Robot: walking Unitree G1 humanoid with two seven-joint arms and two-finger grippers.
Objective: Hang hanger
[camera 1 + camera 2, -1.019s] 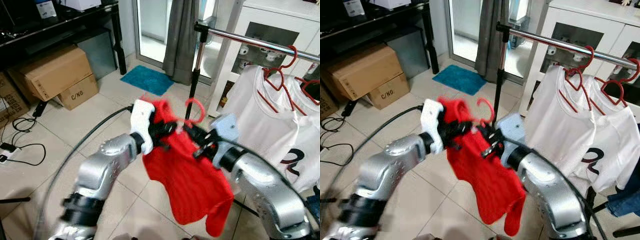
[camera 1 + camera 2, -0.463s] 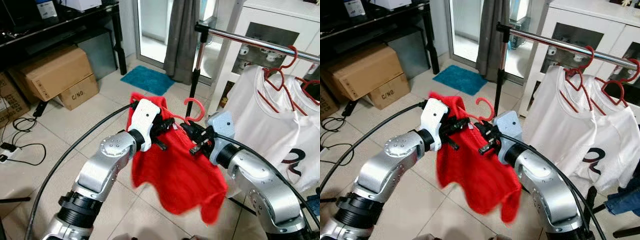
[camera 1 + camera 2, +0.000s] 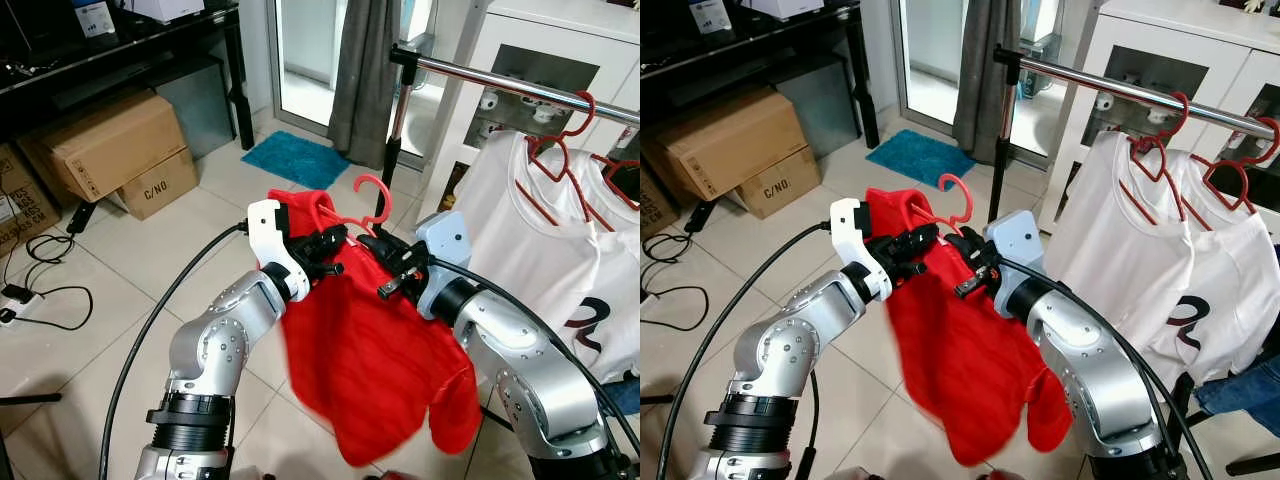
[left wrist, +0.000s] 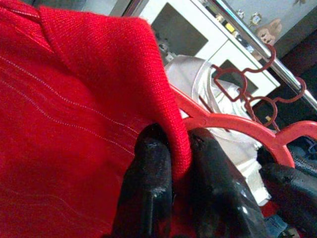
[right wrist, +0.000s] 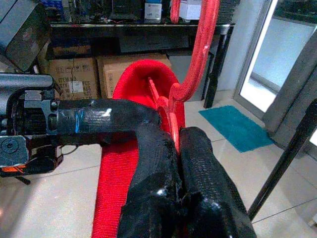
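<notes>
Holding a red hanger between two arms

The left gripper (image 3: pixel 335 243) has its jaws clamped on the neckline edge of the red garment (image 3: pixel 375 370). The right gripper (image 3: pixel 388 255) pinches the hanger's neck with jaws closed, the hook rising just above them. The garment hangs below both sets of jaws. Beyond and above the right jaws runs the clothes rail (image 3: pixel 520 88), carrying white shirts (image 3: pixel 545 250) on other hangers.
</notes>
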